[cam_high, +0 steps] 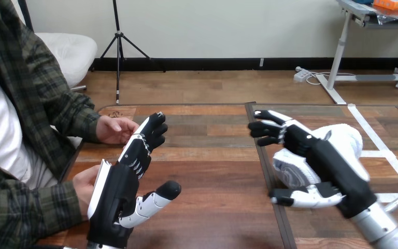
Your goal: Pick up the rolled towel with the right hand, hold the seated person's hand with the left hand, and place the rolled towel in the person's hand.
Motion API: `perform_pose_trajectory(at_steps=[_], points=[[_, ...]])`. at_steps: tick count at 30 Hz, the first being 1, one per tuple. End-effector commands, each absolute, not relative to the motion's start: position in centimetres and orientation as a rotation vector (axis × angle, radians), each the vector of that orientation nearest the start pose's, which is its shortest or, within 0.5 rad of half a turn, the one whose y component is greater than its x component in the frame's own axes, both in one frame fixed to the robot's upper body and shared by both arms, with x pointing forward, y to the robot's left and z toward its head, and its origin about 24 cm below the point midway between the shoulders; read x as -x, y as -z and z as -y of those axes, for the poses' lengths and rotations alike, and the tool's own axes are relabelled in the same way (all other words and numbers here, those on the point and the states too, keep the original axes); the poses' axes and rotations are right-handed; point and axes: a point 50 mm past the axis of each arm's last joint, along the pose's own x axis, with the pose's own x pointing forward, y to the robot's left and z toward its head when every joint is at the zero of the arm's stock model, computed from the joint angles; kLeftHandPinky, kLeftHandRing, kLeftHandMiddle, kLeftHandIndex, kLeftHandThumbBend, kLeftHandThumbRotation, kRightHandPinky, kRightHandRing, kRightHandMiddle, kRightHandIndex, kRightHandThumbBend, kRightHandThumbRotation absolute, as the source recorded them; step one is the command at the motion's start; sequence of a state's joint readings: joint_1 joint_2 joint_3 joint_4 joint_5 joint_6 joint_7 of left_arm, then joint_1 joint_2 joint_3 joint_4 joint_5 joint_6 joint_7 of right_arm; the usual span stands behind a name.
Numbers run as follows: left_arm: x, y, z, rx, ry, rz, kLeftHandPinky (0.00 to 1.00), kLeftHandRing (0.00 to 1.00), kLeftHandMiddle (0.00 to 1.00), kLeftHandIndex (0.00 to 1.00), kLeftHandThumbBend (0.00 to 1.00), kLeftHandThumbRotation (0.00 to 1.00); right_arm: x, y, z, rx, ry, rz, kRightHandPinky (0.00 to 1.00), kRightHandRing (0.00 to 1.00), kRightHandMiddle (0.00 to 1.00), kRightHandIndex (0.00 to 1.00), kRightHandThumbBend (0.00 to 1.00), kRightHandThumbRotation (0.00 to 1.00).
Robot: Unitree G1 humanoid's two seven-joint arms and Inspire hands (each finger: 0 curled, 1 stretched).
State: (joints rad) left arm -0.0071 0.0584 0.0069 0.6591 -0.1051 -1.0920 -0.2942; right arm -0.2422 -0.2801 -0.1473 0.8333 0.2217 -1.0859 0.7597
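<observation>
1. At the desk's right side, the right robot hand is open near the rolled towel, not gripping it.
2. The left robot hand, fingers straight and apart, should first close gently on the person's nearer hand.

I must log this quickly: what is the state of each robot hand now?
Left hand: open, fingers straight, holding nothing.
Right hand: open, holding nothing.

The wooden table bears white tape lines on its right half, beyond a dark seam.
</observation>
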Motion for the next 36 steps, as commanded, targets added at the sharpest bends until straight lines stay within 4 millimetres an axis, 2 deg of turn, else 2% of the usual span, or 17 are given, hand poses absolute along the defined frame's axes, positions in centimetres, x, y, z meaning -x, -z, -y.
perform_pose_trajectory(at_steps=[1, 15, 30, 36], points=[[-22.3, -1.5, -15.0, -0.032, 0.226, 0.508, 0.89, 0.90, 0.93, 0.91, 1.00, 0.65, -26.8, -6.6, 22.2, 0.410, -0.515, 0.572, 0.75, 0.81, 0.84, 0.88, 1.00, 0.51], [-22.2, -1.4, -14.8, -0.023, 0.227, 0.504, 0.92, 0.92, 0.94, 0.93, 1.00, 0.65, -26.7, -8.2, 24.6, 0.506, -0.516, 0.555, 0.79, 0.82, 0.83, 0.89, 1.00, 0.50], [-22.1, -1.4, -14.9, -0.047, 0.220, 0.517, 0.90, 0.91, 0.94, 0.93, 1.00, 0.68, -26.9, -10.5, 27.3, 0.699, -0.551, 0.485, 0.87, 0.88, 0.86, 0.91, 1.00, 0.54], [-22.0, -1.4, -14.9, -0.039, 0.224, 0.511, 0.90, 0.92, 0.94, 0.92, 1.00, 0.67, -27.1, -11.6, 28.1, 0.753, -0.579, 0.472, 0.88, 0.89, 0.87, 0.92, 1.00, 0.50]])
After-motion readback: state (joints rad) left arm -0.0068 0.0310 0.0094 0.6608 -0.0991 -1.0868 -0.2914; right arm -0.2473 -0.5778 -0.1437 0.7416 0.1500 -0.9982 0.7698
